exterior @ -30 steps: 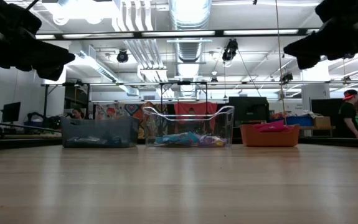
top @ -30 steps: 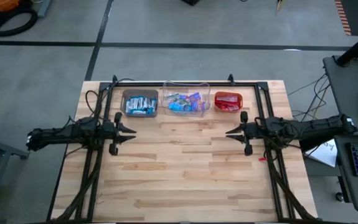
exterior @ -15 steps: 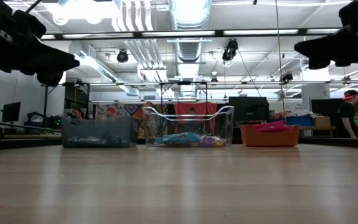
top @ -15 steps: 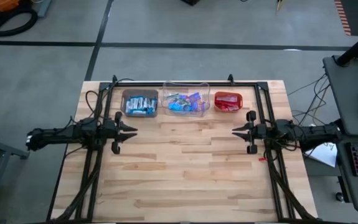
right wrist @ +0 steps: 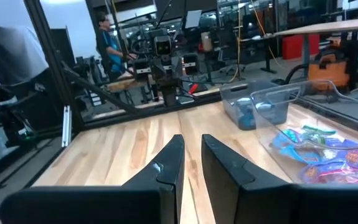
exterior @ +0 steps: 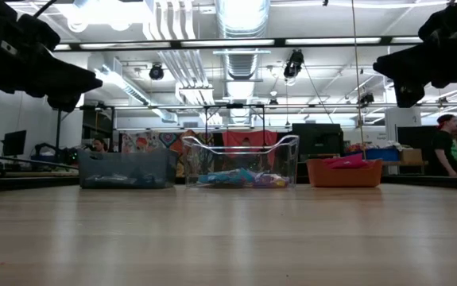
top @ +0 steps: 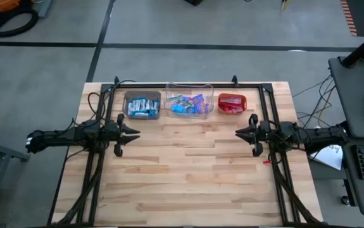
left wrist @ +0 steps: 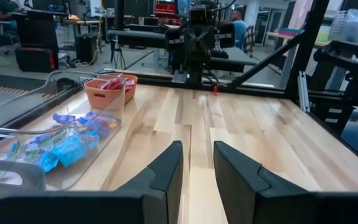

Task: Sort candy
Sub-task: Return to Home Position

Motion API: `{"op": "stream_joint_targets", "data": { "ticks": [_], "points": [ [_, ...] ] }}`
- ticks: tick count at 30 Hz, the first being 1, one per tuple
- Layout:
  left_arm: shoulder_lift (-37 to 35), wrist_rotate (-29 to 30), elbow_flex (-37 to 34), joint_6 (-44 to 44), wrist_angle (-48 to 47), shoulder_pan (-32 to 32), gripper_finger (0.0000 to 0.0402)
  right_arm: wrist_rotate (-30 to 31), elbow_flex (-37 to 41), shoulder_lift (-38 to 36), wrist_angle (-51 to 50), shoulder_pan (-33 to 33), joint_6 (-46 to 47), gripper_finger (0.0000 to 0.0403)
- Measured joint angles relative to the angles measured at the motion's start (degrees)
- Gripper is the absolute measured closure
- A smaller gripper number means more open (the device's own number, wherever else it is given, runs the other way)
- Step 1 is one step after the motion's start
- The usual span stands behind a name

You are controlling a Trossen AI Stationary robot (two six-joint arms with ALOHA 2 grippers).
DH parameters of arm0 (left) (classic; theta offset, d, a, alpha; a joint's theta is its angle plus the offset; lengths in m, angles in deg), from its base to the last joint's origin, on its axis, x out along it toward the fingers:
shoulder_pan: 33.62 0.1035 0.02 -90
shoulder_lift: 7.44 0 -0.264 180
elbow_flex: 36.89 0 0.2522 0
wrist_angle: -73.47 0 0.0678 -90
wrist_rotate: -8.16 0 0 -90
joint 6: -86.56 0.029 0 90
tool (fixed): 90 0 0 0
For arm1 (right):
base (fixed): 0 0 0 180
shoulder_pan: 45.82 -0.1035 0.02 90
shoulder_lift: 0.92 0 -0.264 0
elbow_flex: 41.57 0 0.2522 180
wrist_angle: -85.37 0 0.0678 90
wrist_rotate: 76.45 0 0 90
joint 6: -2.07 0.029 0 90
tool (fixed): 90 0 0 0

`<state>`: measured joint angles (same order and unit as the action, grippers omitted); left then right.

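My left gripper (top: 133,132) hangs above the left side of the table (top: 188,171), pointing inward. Its jaws stand a narrow way apart with nothing between them. My right gripper (top: 238,133) faces it from the right side at about the same depth. Its gap is slimmer and it is just as empty. Both are well apart from the row of bins at the far edge.

All the candy I can find lies in those bins. The blue-and-white pieces (top: 142,106) are in the grey bin (top: 143,94). The purple-multicolour ones (top: 188,105) are in the clear bin (top: 189,85). The red ones (top: 232,104) are in the orange bin (top: 220,104). I see no loose sweet on the boards, though one hidden under an arm would escape the high view. I judge the sorting done and the step in hand to be settling both arms at rest.

If I had to lift a piece again, I would expect it to weigh almost nothing. It would be flat, and its shiny wrapper would crinkle and slip. The wrapper gives under pressure, so a light pinch is enough. I would close across the short width of the body, or on a wrapper end. In the heaps I would take the topmost piece, because neighbours would come up with a deeper one.
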<state>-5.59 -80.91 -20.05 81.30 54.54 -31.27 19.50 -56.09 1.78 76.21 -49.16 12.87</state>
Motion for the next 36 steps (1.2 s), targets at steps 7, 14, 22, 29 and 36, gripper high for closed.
{"op": "stream_joint_targets", "data": {
  "ticks": [7, 14, 22, 29, 36],
  "points": [
    [0.00, 0.00, 0.00, 0.00, 0.00, 0.00, 0.0327, 0.03, 0.02, 0.00, 0.01, 0.00, -0.89, 0.0355],
    [0.04, 0.00, 0.00, 0.00, 0.00, 0.00, 0.0327, 0.03, 0.04, 0.00, 0.01, 0.00, -0.89, 0.0355],
    [0.04, 0.00, 0.00, 0.00, 0.00, 0.00, 0.0327, 0.03, 0.07, 0.00, 0.01, 0.00, -0.78, 0.0355],
    [0.04, 0.00, 0.00, 0.00, 0.00, 0.00, 0.0327, 0.03, 0.09, 0.00, 0.01, 0.00, -0.81, 0.0355],
    [0.04, 0.00, 0.00, 0.00, 0.00, 0.00, 0.0327, 0.03, 0.11, 0.00, 0.01, 0.00, -0.85, 0.0355]
  ]
}}
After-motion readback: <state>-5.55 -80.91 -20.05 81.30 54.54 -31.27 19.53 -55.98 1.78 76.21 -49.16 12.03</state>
